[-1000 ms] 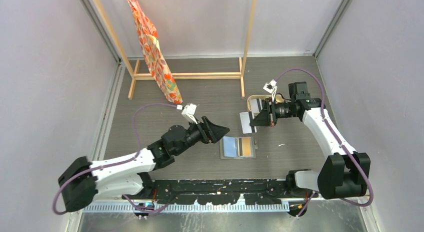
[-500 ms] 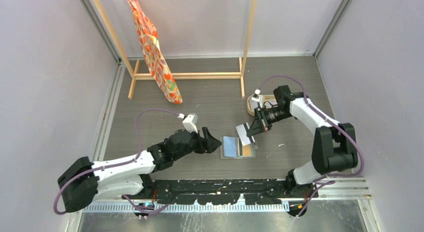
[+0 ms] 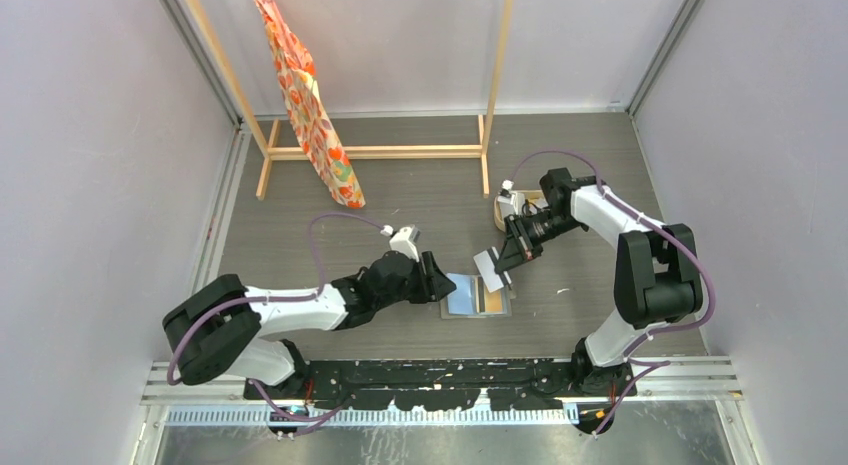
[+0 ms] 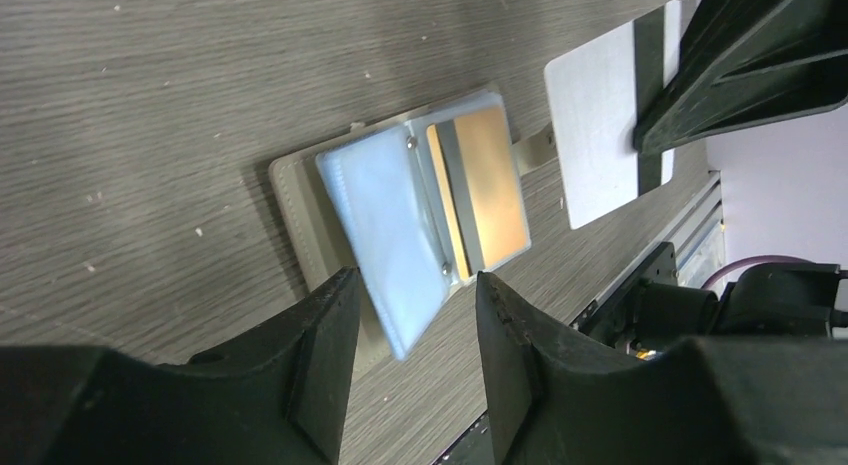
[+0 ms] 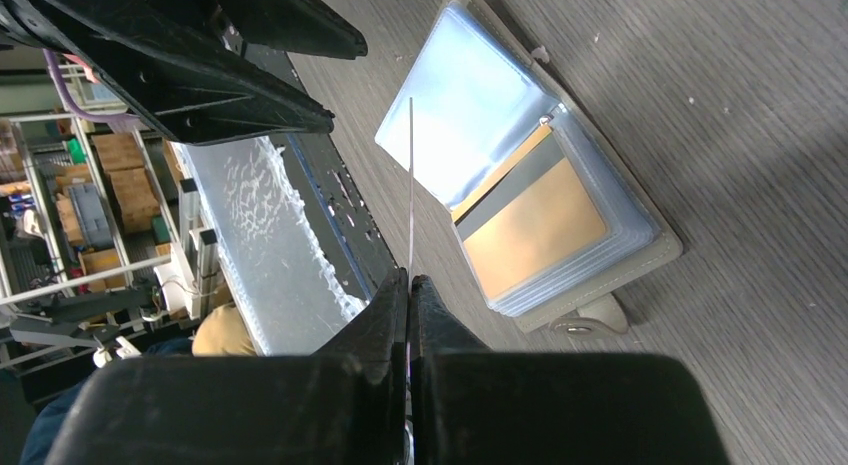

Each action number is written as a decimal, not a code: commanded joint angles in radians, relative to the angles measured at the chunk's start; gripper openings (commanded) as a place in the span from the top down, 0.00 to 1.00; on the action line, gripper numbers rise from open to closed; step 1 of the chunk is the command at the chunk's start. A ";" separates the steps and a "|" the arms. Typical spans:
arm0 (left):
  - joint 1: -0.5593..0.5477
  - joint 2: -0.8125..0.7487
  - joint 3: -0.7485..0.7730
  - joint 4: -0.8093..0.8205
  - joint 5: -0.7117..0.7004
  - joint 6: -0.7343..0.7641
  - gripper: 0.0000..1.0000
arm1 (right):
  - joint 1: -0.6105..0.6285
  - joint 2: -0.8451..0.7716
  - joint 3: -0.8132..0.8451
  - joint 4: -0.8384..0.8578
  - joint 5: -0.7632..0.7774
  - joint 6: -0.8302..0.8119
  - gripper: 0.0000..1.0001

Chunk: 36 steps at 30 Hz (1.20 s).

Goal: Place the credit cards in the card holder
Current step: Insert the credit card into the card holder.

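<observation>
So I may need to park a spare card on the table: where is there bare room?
Bare tabletop lies between the wooden rack's base and the left arm, and again right of the card holder toward the right arm. It is crowded over the holder: the open left gripper and the right gripper, shut on a card, meet there.

Fig.: scene is being lit evenly from overhead w/ diffuse white light; only faint, soft shadows are being cast on the table (image 3: 420, 185). Glare is being thrown off the card holder (image 4: 385, 220) sleeves. Left gripper fingers (image 4: 310, 375) are being rendered dark, out of focus, approx. featureless.
</observation>
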 commanded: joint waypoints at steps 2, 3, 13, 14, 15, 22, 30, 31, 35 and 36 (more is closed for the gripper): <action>-0.001 0.050 0.059 0.035 -0.003 -0.019 0.57 | 0.013 0.002 0.037 -0.020 0.009 -0.017 0.99; -0.001 0.062 0.065 0.032 -0.004 -0.024 0.58 | 0.013 0.003 0.038 -0.020 0.009 -0.017 0.99; -0.001 0.100 0.111 -0.050 -0.031 -0.026 0.61 | 0.051 0.071 0.071 -0.061 0.017 -0.039 0.99; -0.001 0.103 0.111 -0.049 -0.027 -0.028 0.61 | 0.052 0.077 0.073 -0.061 0.018 -0.038 0.99; -0.001 0.109 0.111 -0.046 -0.022 -0.032 0.62 | 0.053 0.083 0.076 -0.061 0.020 -0.037 0.99; -0.001 0.158 0.110 -0.022 0.002 -0.059 0.63 | 0.052 0.092 0.078 -0.058 0.022 -0.030 0.99; -0.001 0.176 0.115 0.001 0.015 -0.065 0.74 | 0.055 0.103 0.080 -0.059 0.017 -0.029 0.99; -0.001 0.182 0.115 0.008 0.018 -0.070 0.74 | 0.055 0.103 0.079 -0.059 0.016 -0.031 0.99; -0.001 0.206 0.115 0.032 0.016 -0.090 0.75 | 0.055 0.100 0.078 -0.059 0.013 -0.031 0.99; -0.001 0.213 0.113 0.045 0.014 -0.098 0.75 | 0.055 0.101 0.078 -0.059 0.011 -0.031 0.99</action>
